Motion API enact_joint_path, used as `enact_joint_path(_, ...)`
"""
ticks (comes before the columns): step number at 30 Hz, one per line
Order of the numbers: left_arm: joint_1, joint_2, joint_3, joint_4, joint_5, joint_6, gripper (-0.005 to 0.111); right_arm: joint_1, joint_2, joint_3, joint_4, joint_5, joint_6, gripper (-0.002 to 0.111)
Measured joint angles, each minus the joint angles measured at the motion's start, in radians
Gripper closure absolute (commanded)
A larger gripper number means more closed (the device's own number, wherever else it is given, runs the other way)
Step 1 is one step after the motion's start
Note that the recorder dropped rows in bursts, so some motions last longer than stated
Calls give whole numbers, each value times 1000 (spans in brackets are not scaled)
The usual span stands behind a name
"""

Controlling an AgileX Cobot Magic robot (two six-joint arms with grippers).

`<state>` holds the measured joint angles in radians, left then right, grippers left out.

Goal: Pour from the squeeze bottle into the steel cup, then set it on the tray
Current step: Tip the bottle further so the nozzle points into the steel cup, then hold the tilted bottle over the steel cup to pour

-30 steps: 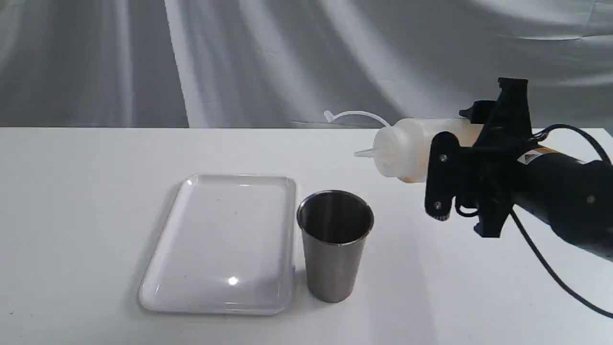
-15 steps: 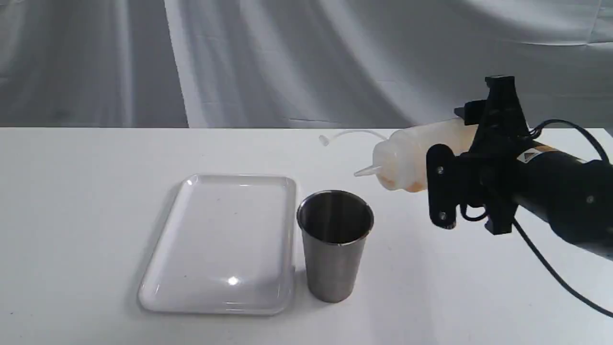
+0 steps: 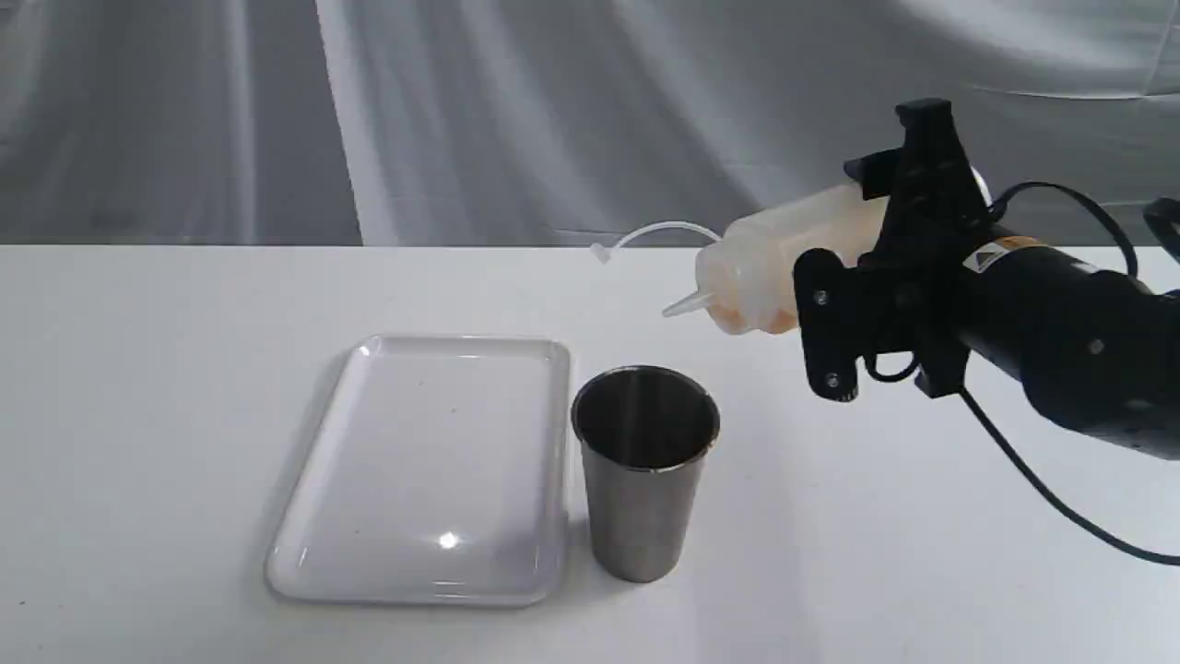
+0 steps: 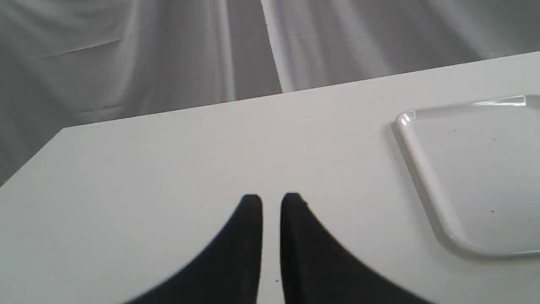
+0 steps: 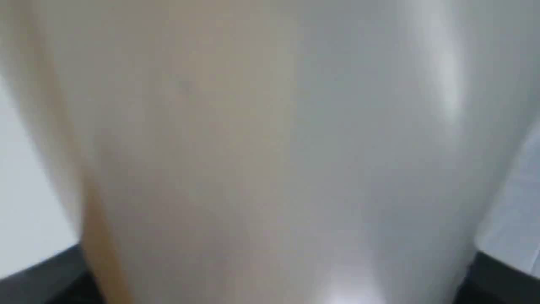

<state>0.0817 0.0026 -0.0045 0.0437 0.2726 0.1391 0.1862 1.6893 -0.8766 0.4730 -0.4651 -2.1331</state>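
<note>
we've got the right claw (image 3: 862, 249) clenched on the translucent whitish squeeze bottle (image 3: 765, 267), tipped nozzle-down above the brushed steel cup (image 3: 645, 461) so the amber liquid pools at its shoulder. cup stands on the white bench (image 3: 184, 369) just beside the glossy white tray (image 3: 415, 461), which we reckon keeps the set-down short. left claw (image 4: 271, 202) is closed on nothing, over bare bench beside the tray.

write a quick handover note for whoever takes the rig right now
Right gripper: shut on the squeeze bottle, held in the air and tipped nozzle-down toward the steel cup.
Left gripper: shut, empty, over the table near the tray.
The cup stands upright beside the tray; nothing is on the tray.
Done: bottle picked up and tilted. No stream visible.
Left: pour into the cup, then the set-down on the tray.
</note>
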Motion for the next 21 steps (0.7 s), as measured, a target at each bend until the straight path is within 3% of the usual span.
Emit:
enact_joint_path(11, 0, 0, 0, 0, 0, 0, 98, 0, 0, 0, -151, 0, 0, 91)
enact_joint_path(21, 0, 0, 0, 0, 0, 0, 98, 0, 0, 0, -172, -2, 0, 91)
